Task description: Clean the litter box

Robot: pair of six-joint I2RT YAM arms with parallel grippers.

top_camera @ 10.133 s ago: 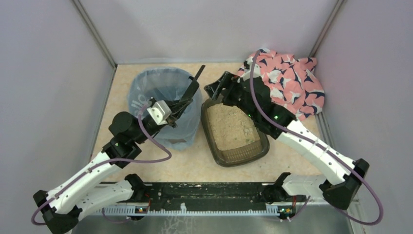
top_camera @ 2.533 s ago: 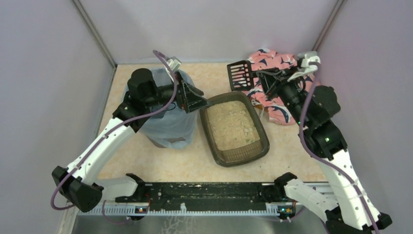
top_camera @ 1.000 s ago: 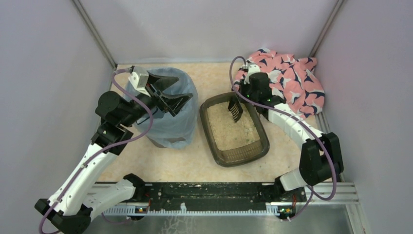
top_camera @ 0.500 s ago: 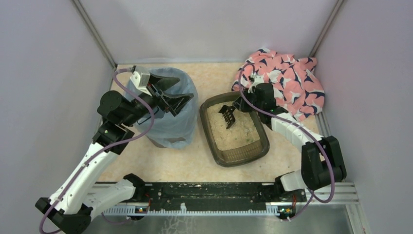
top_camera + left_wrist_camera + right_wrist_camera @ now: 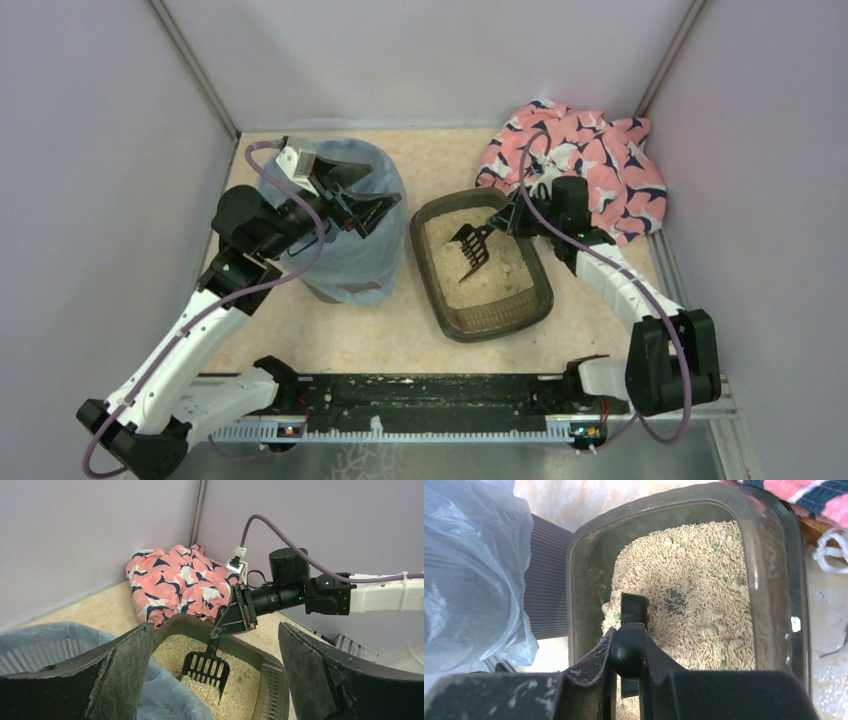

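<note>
The litter box (image 5: 546, 292) is a dark brown tray of beige litter at the table's middle, and its rim also shows in the wrist views (image 5: 274, 680) (image 5: 574, 580). My right gripper (image 5: 512, 218) (image 5: 629, 652) is shut on the handle of a black slotted scoop (image 5: 469, 246) over the tray's far right. The scoop's head (image 5: 206, 667) is tilted down with its front edge dug into the litter. My left gripper (image 5: 370, 196) (image 5: 215, 630) hangs open and empty over the bin, left of the tray.
A round bin lined with a translucent blue bag (image 5: 345, 255) (image 5: 469, 570) stands against the tray's left side. A pink patterned cloth (image 5: 590, 165) (image 5: 180, 585) is heaped in the far right corner. Grey walls close in the back and both sides.
My right gripper has swung the scoop from upright at the tray's far end down into the litter, towards the tray's middle. The left arm has shifted slightly, still open over the bin.
</note>
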